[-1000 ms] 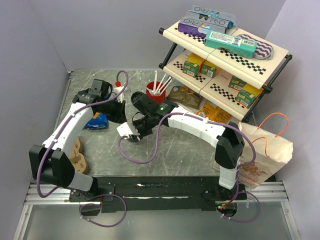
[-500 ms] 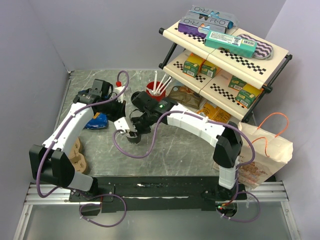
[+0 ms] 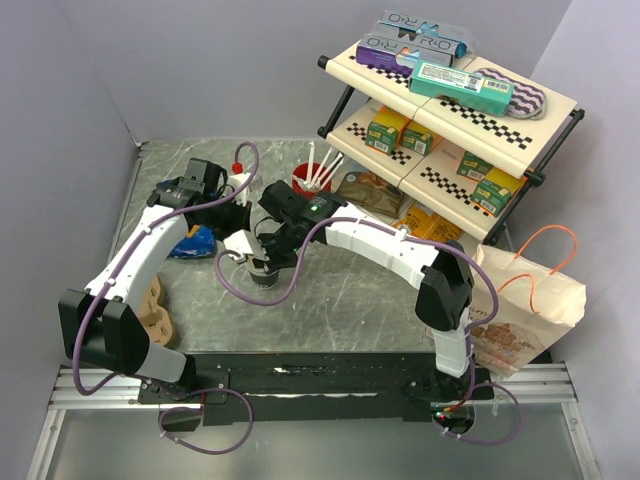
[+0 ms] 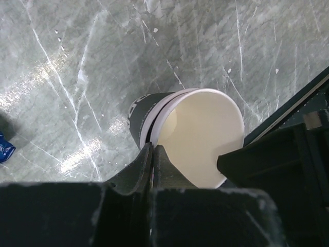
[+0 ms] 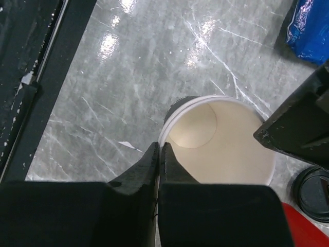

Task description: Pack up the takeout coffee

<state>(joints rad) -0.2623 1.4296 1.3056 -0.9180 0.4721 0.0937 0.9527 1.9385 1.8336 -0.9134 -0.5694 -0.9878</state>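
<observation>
My right arm has moved only slightly since the earlier frame. My right end effector (image 5: 159, 150) was partly open a moment ago and is now clamped down to a slit. The takeout coffee (image 5: 221, 139) is held up off the desk (image 5: 128, 77), between my two wrists and just in front of the red cup (image 3: 310, 180).

My left end effector (image 4: 152, 149) is also closed narrow. In each wrist view the cup's rim runs straight into the seam between the fingertips. I judge that both are nipping the paper wall, one finger inside and one outside, though the contact itself is hard to make out.

The step in hand looks like securing the cup by its rim. To do it well, I should squeeze only lightly, because a thin paper lip will buckle under a hard pinch. My two arms must not pull against each other, so one should let go before the other carries the cup. Any further lift should go straight up, keeping the mouth level.

The black lid (image 5: 313, 195) lies apart on the desk near the red cup. It probably needs to be pressed on before the cup goes toward the paper bag (image 3: 530, 300).

The cup is open, with a cream-white interior whose flat bottom is visible. I see no liquid. A pale rolled rim sits above a dark sleeve. It is round and looks undented so far.
</observation>
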